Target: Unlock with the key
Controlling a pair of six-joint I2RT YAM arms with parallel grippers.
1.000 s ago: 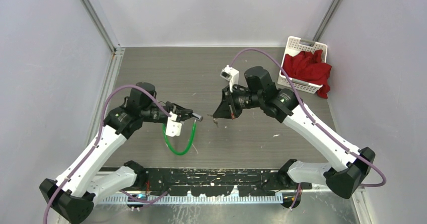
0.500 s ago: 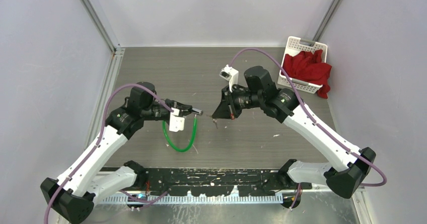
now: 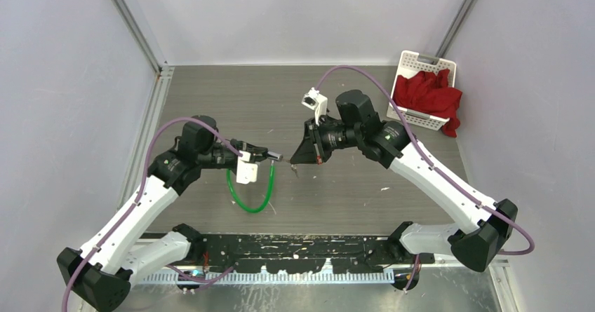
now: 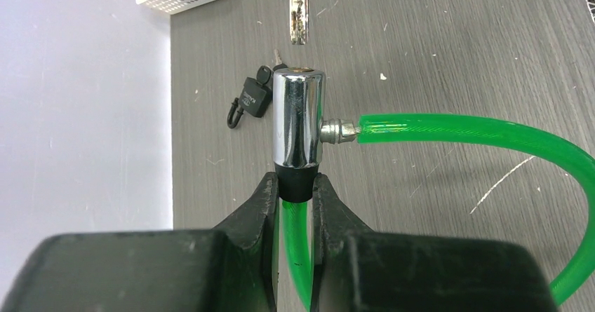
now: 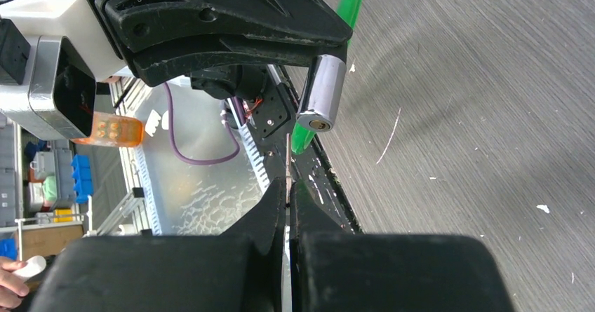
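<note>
Lining up the key with the keyhole looks to be the step in hand; insertion is not yet done. Nearest, the green cable point(image 3: 247, 201) loops down toward the counter point(image 3: 210, 95). Just beyond it, left of centre, the left gripper point(image 4: 295, 186) is clamped narrowly on the black collar of the cable lock's chrome cylinder point(image 4: 298, 119). It holds the cylinder off the counter, keyhole end facing right. The right gripper point(image 5: 288, 186), pressed shut on the key point(image 4: 297, 14), hovers just right of that end. The blade tip is near the keyhole point(image 5: 319, 124) but apart from it, seemingly a little off its axis. Next comes a fine correction, a straight push along the cylinder, then a turn. Below them a small black padlock point(image 4: 249, 102) lies on the counter. At the far right sits a white basket point(image 3: 424, 61) of red cloth point(image 3: 428, 95).
</note>
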